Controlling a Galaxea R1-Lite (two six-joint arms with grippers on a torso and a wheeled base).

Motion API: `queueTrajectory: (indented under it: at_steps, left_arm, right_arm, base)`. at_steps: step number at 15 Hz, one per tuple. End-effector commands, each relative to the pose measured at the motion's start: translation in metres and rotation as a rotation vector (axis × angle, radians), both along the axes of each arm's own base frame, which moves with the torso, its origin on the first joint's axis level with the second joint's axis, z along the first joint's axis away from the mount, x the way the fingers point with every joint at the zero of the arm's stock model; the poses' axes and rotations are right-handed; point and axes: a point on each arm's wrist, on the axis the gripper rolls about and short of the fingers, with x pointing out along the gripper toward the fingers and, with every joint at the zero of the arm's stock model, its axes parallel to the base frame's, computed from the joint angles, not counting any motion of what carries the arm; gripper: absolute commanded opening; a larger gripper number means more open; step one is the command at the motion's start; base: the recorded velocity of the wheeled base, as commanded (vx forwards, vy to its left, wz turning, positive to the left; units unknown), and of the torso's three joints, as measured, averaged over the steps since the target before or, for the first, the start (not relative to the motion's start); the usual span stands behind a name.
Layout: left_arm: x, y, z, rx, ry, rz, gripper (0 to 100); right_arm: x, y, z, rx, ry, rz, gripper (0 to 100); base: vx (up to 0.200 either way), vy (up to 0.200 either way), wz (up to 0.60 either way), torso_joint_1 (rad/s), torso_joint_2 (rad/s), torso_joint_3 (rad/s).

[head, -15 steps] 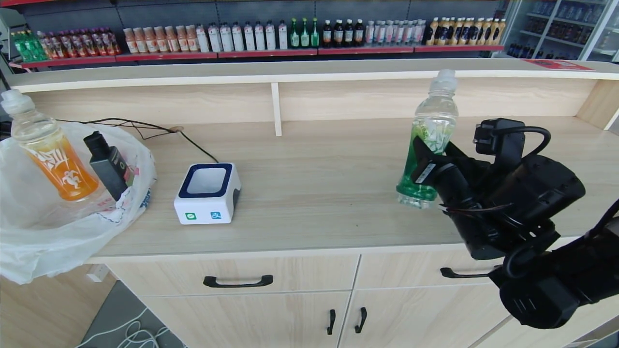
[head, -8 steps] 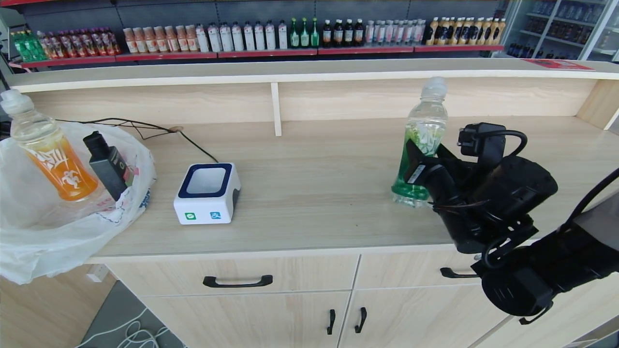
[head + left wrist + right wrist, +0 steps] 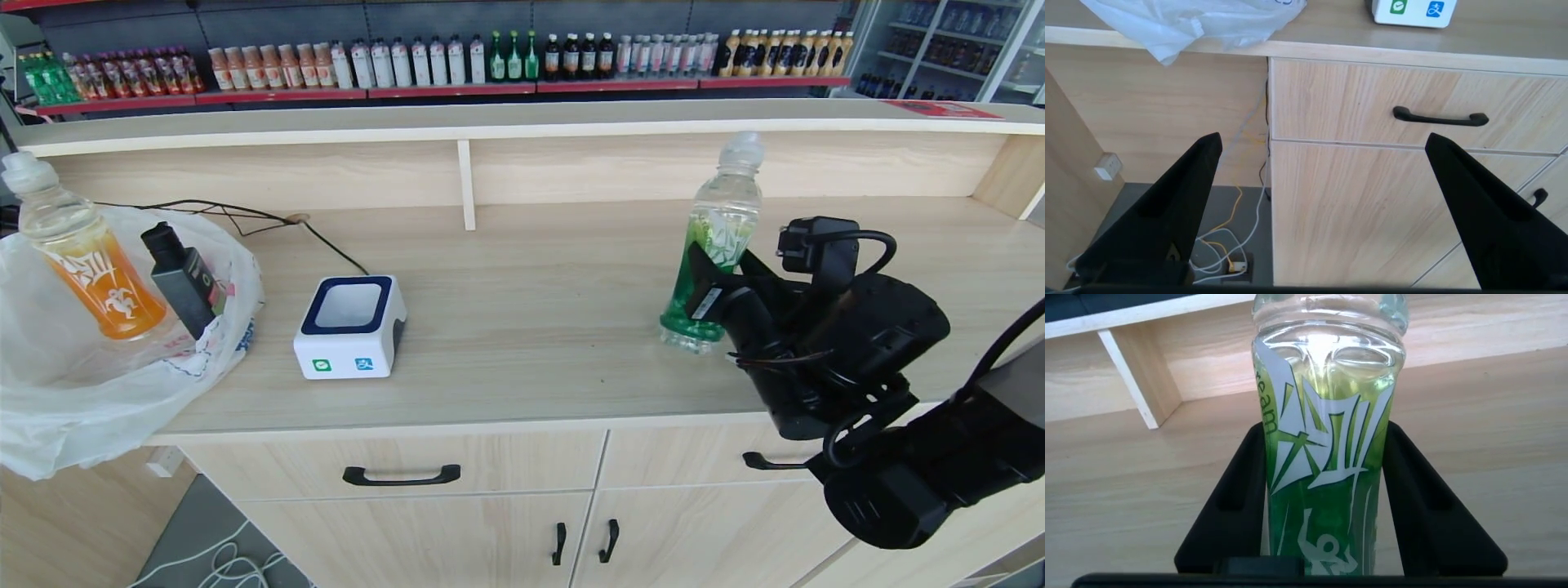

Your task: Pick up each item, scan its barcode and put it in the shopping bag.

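Observation:
A clear bottle of green drink point(image 3: 720, 233) leans slightly at the counter's right side, its base at or just above the wood. My right gripper point(image 3: 723, 276) is shut on the green bottle point(image 3: 1323, 449), one black finger point(image 3: 1229, 502) on each side of its label. The white scanner point(image 3: 351, 325) with a blue-rimmed window sits mid-left on the counter. A white shopping bag point(image 3: 122, 367) at the left edge holds an orange drink bottle point(image 3: 86, 261) and a dark bottle point(image 3: 184, 282). My left gripper point(image 3: 1323, 216) hangs open below the counter, in front of the drawers.
The counter point(image 3: 531, 327) has a raised back ledge with a divider point(image 3: 466, 184). A black cable point(image 3: 245, 216) runs from the scanner toward the back left. Drawers with black handles point(image 3: 1440, 119) lie under the counter. Shelves of bottles point(image 3: 490, 57) line the far wall.
My right gripper has shifted a little to the left and slightly lower with the green bottle in it. The bag, its bottles and the scanner have stayed put.

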Motion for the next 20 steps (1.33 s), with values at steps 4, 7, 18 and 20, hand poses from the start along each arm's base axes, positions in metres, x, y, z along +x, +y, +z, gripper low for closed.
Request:
queueTrajectory:
  at_steps: [4,7,18,20]
  left_arm:
    - [0.0,0.0,0.0,-0.001,0.0,0.0,100]
    - [0.0,0.0,0.0,-0.001,0.0,0.0,100]
    - [0.0,0.0,0.0,-0.001,-0.001,0.0,100]
    - [0.0,0.0,0.0,-0.001,-0.001,0.0,100]
  right_arm:
    - [-0.009,-0.002,-0.001,-0.008,0.017,0.007,0]
    - [-0.012,-0.003,-0.002,-0.011,0.023,0.009,0]
    - [-0.027,-0.004,-0.012,-0.037,0.077,0.031,0]
    - [-0.029,-0.002,-0.014,-0.037,0.082,0.039,0]
  base:
    - [0.0,0.0,0.0,0.0,0.0,0.0]
    - [0.0,0.0,0.0,0.0,0.0,0.0]
    - [0.0,0.0,0.0,0.0,0.0,0.0]
    - [0.0,0.0,0.0,0.0,0.0,0.0]
